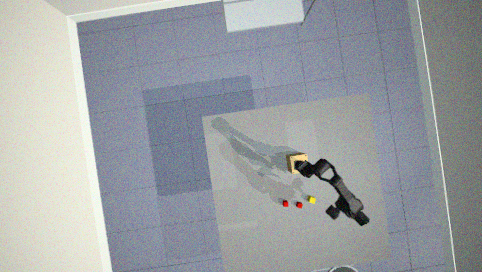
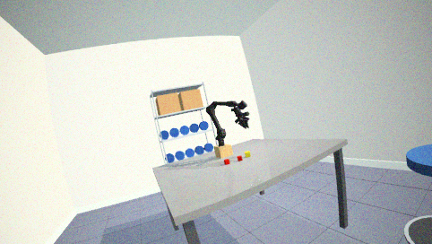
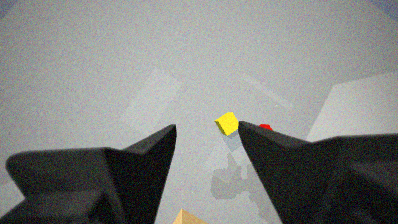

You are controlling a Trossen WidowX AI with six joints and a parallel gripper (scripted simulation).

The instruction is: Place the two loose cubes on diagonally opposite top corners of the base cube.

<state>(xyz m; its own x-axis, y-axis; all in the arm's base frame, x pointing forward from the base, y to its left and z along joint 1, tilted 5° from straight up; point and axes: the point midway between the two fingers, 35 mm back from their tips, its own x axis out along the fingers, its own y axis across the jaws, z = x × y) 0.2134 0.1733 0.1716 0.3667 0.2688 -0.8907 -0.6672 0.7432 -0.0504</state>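
Note:
Three small cubes stand apart in a row on the table. One red cube [image 1: 285, 203] [image 2: 227, 161] is at one end, another red cube [image 1: 299, 205] [image 2: 239, 158] is in the middle, and a yellow cube [image 1: 312, 200] [image 2: 247, 154] [image 3: 228, 123] is at the other end. Nothing is on top of any cube. My gripper [image 2: 246, 121] [image 3: 207, 127] is open and empty, high above the table. In the wrist view the yellow cube shows far below, beside the right fingertip. A bit of a red cube [image 3: 265, 127] shows past the right finger, which hides the rest.
A tan box [image 1: 291, 165] [image 2: 221, 152] [image 3: 184, 218] stands at the arm's base, behind the cubes in the exterior view. The grey table [image 1: 250, 250] [image 2: 193, 197] bears everything. A shelf rack stands behind the table, and a blue stool [image 2: 421, 157] is off to the right.

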